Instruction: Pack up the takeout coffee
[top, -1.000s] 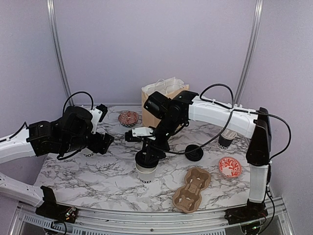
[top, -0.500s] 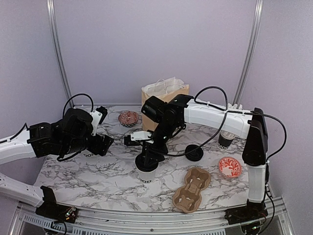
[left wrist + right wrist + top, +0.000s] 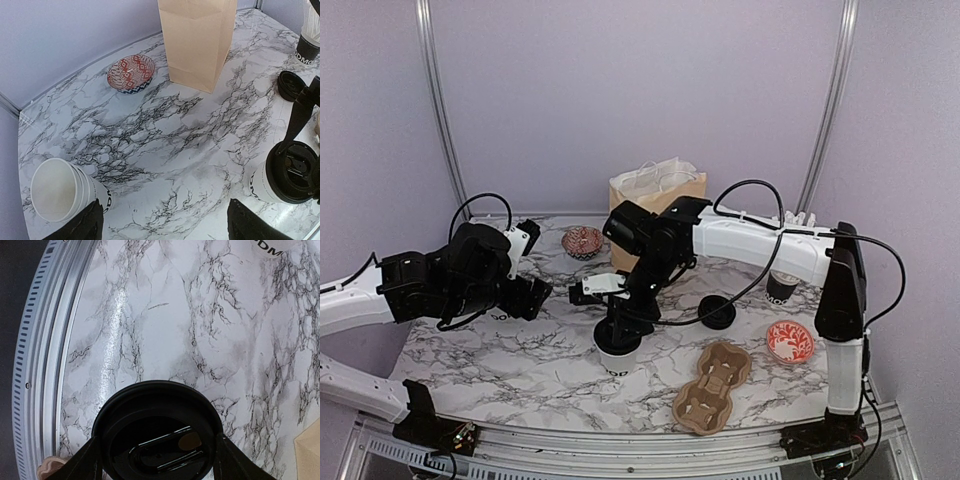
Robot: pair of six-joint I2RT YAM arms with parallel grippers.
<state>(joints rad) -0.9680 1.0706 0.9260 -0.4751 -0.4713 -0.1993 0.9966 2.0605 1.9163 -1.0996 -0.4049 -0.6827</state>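
Note:
A white paper coffee cup [image 3: 617, 356] with a black lid [image 3: 157, 415] stands at the table's front centre. It also shows in the left wrist view [image 3: 280, 175]. My right gripper [image 3: 620, 325] is directly above it, shut on the lid, with a finger [image 3: 82, 460] against each side of the rim. My left gripper [image 3: 165, 227] is open and empty, well above the marble at the left [image 3: 528, 295]. Next to its left finger stands a stack of lidless white cups [image 3: 62, 190].
A brown paper bag [image 3: 655, 195] stands at the back centre. A cardboard cup carrier [image 3: 712, 385] lies front right. A loose black lid [image 3: 717, 312], a dark cup of sticks [image 3: 782, 285] and red-patterned bowls [image 3: 583, 240] [image 3: 790, 342] sit around.
My right arm has shifted slightly down over the lidded cup, staying on the lid. My left arm has barely moved.

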